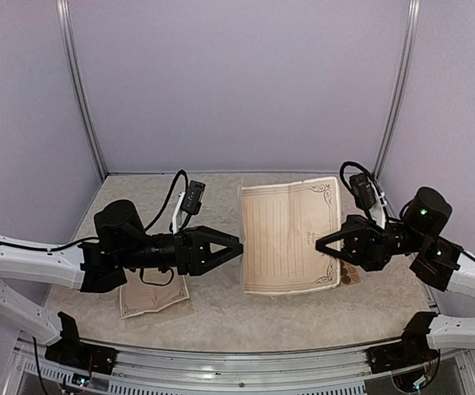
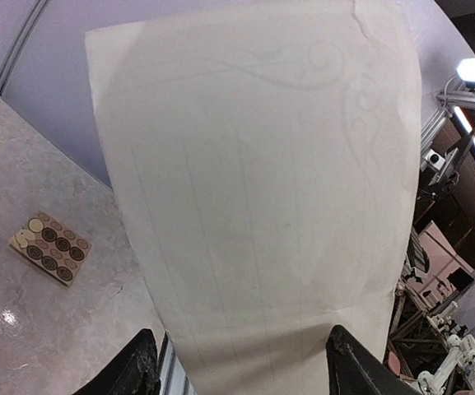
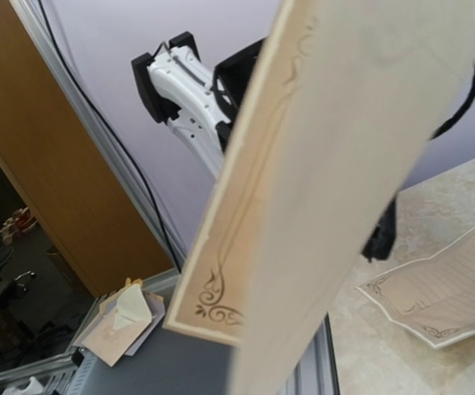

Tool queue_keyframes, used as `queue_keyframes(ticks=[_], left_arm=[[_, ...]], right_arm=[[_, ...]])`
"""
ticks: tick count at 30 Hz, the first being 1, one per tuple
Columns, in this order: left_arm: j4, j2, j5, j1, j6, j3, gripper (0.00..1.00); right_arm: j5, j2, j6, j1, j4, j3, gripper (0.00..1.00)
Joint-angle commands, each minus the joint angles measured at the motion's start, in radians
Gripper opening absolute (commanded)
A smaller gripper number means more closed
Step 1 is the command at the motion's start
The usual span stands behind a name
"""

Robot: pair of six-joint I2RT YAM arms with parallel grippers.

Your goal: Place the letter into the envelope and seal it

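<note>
Down by the near edge of the table (image 1: pixel 221 325), half tucked under the left arm, a second sheet (image 1: pixel 159 298) of that ornate cream paper lies flat, not in play as far as I can tell. A bit further in on the right sits the sticker sheet (image 1: pixel 351 276), round brown seals on tan backing, just beside the right arm and presumably parked there for the sealing bit. Mid-table is where the action is. The right gripper (image 1: pixel 323 243) is pinched fully closed on the right edge of the letter (image 1: pixel 282 239), holding it up off the surface so the page hangs in the air with a slight bow. My guess is it's lifted like that so the other arm can get at the free edge. The left gripper (image 1: pixel 235 247) points straight at that left edge, jaws well apart and nothing in them. From its own wrist view the page fills the frame above the two fingers (image 2: pixel 138 370), though I can't tell if it's touching. Smells like a handover or a fold to me. Funny thing, I can spot the pale, see-through envelope against the held letter, so the two are already together. Behind it all is just the plain lilac back wall (image 1: pixel 237 82).
</note>
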Motion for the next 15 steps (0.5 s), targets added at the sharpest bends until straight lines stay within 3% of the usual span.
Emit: queue_keyframes(ticks=[1,15], left_arm=[[0.034,0.03,0.017,-0.005,0.005,0.039,0.66],[0.002,0.074,0.015,-0.011,0.011,0.064,0.71]], right_arm=[[-0.036,-0.007,0.005,0.018,0.035,-0.01,0.0],[-0.054,-0.008,0.013,0.024,0.068,-0.013,0.0]])
